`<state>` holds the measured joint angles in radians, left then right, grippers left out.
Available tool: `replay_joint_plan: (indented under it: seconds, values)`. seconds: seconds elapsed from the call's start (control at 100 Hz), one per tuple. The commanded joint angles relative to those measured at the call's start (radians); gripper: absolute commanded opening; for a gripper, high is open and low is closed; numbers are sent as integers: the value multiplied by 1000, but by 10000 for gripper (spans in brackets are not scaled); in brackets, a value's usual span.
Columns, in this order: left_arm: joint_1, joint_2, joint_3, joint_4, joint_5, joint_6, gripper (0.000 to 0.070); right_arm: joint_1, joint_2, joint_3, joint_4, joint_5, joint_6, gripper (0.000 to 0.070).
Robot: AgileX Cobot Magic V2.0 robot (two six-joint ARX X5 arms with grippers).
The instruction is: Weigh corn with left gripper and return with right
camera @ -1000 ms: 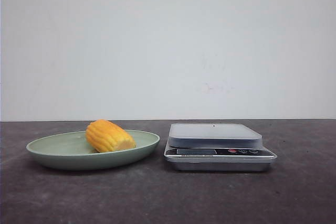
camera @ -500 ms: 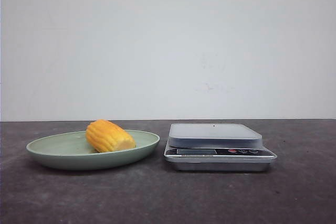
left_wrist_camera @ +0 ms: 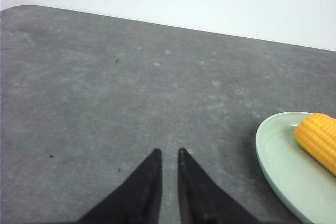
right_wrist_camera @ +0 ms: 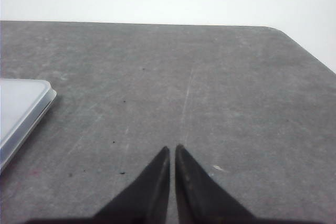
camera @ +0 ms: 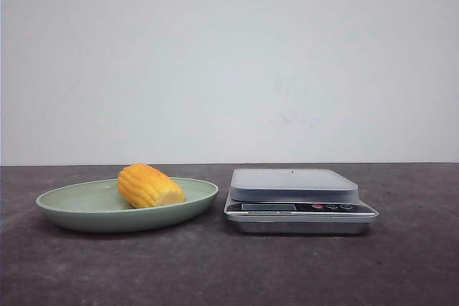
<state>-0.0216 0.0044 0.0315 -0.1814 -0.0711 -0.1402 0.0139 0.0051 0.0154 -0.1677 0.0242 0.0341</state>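
The corn [camera: 150, 185] lies on the plate [camera: 79, 204] beside the bare scale [camera: 294, 184], both the left pincer [left_wrist_camera: 168, 155] and right pincer [right_wrist_camera: 172, 150] nearly closed and empty above the surface [camera: 229, 270], matching either task end.
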Motion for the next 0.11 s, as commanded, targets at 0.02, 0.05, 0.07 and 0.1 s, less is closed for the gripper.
replay_joint_plan:
  seconds: [0.02, 0.05, 0.07, 0.1]
  values:
    - [3, -1, -18, -5, 4, 16, 19, 2, -1, -2, 11, 2, 13, 12]
    - [3, -1, -18, -5, 4, 16, 19, 2, -1, -2, 11, 2, 13, 12]
    - [3, -1, -18, -5, 4, 16, 19, 2, -1, -2, 11, 2, 13, 12]
    - [3, -1, -18, -5, 4, 16, 19, 2, -1, -2, 11, 2, 13, 12]
